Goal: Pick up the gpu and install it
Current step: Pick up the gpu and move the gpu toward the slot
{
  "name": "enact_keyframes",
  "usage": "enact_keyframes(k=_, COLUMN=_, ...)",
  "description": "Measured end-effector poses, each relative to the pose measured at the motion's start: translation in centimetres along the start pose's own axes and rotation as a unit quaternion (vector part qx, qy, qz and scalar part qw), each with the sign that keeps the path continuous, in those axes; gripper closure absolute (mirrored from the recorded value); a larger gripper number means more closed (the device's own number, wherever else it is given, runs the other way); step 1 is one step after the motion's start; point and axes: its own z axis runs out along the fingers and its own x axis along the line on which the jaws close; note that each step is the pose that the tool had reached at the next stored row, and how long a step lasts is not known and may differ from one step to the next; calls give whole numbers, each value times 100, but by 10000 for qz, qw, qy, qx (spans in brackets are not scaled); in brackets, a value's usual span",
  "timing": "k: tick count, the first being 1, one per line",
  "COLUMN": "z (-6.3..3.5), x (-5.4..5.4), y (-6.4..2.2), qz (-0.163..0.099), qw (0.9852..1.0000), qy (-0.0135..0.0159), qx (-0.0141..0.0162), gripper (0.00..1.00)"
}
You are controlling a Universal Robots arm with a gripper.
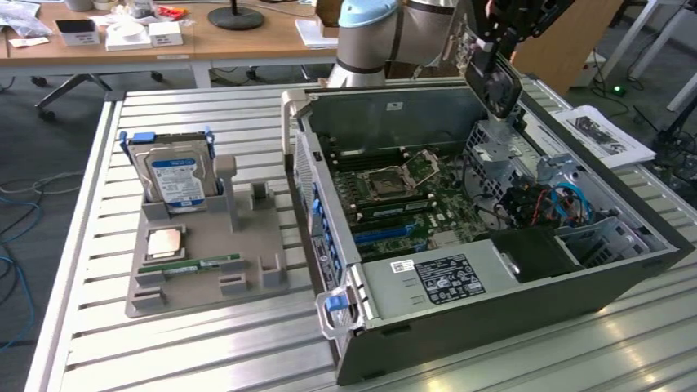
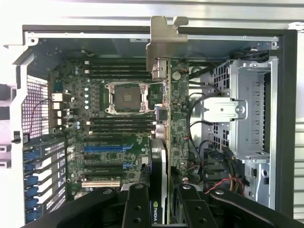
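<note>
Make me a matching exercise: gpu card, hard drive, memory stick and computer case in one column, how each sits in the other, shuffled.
1. dark flat gpu card with tan-silver metal bracket
2. silver hard drive with blue label
3. small green memory stick
4. black metal computer case

A. lying flat on the grey plastic holder
B. side open, motherboard exposed
C. clamped in the black gripper
D. standing upright in the holder

Pairs: 1-C, 2-D, 3-A, 4-B

The gpu [image 1: 492, 80], a dark flat card with a tan metal end bracket, hangs edge-on, clamped in the hand [image 2: 160, 209] above the open computer case [image 1: 610, 278].
</note>
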Motion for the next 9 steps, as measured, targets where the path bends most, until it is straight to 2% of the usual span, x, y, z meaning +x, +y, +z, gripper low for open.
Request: enact_keyframes(k=9, z=11, x=-238, y=8, qz=0, qw=10000, qy=0, qx=-1, gripper=73)
